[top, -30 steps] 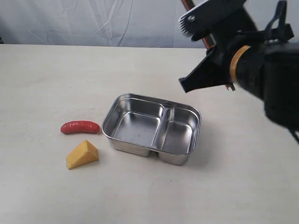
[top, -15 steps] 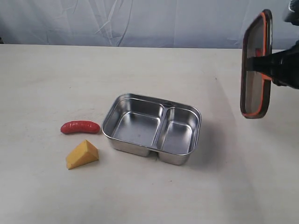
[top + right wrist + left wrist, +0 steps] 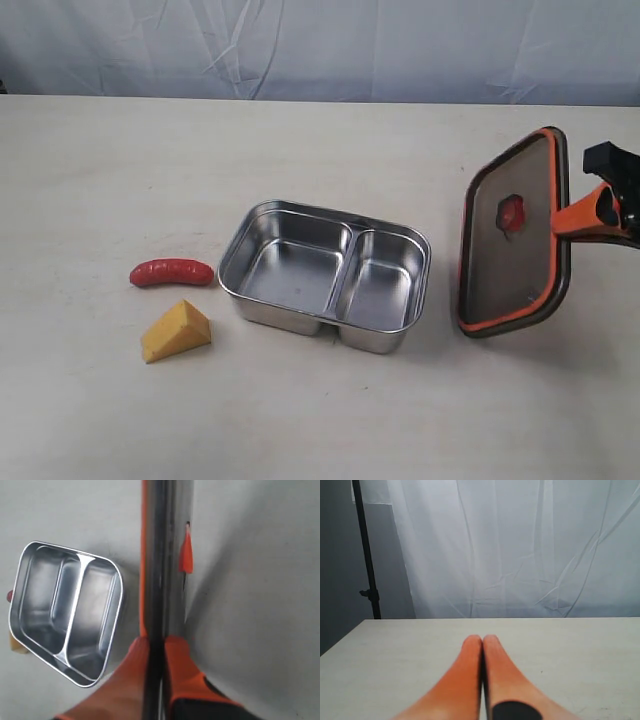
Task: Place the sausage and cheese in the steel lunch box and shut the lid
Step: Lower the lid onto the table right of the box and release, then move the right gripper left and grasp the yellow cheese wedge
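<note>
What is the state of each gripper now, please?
Left gripper: closed, holding nothing.
Right gripper: closed on the edge of the lid.

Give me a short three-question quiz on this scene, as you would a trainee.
1. How many compartments has the steel lunch box?
2. True or false: the sausage and the cheese lie on the table, outside it.
3. What does the right tool hold? A: the lid. B: the cheese. C: nothing.
Key: 1 two; 2 true; 3 A.
</note>
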Robot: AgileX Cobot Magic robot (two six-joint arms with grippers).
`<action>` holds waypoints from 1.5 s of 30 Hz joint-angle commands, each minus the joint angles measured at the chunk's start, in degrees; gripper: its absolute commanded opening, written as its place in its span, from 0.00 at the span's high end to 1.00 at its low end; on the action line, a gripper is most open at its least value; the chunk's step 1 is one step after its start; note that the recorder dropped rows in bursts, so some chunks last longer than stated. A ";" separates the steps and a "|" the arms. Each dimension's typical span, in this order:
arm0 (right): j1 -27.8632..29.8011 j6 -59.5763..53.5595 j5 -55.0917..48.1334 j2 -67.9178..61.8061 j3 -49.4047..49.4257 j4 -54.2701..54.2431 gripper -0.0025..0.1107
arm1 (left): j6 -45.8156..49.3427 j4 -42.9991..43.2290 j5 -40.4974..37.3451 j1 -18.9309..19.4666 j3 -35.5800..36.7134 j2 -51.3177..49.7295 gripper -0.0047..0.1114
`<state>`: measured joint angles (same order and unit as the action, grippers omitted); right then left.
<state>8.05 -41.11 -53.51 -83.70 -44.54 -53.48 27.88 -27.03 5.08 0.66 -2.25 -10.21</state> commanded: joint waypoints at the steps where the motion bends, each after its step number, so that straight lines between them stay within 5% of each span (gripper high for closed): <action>1: 0.51 -1.16 -0.82 -2.26 -0.43 2.77 0.99 | -0.21 0.14 0.54 -0.21 0.08 0.45 0.96; 8: 0.51 8.52 2.80 -6.08 -0.94 13.85 0.99 | -0.21 0.14 0.54 -0.21 0.08 0.45 0.96; 20: 0.51 8.79 12.44 -8.59 -0.94 22.05 0.98 | -0.21 0.14 0.54 -0.21 0.08 0.45 0.96; 23: 0.51 8.79 13.69 -9.23 -0.94 21.91 0.87 | -0.21 0.14 0.54 -0.21 0.08 0.45 0.96; 28: 0.51 8.79 14.11 -10.05 -1.31 19.98 0.54 | -0.21 0.14 0.54 -0.21 0.08 0.45 0.96; 30: 0.51 9.69 11.34 -10.05 -2.51 18.16 0.52 | -0.21 0.14 0.54 -0.21 0.08 0.45 0.96; 34: -0.11 7.91 0.10 -8.58 -6.62 13.57 0.64 | -0.21 0.14 0.54 -0.21 0.08 0.45 0.96; 39: -8.52 6.62 -3.37 -2.32 -7.93 10.93 0.74 | -0.21 0.14 0.54 -0.21 0.08 0.45 0.96; 45: -30.78 3.35 4.31 0.67 -10.66 10.47 0.71 | -0.21 0.14 0.54 -0.21 0.08 0.45 0.96</action>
<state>-14.09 -34.82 -52.98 -83.65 -53.37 -42.40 27.88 -27.03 5.08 0.66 -2.25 -10.21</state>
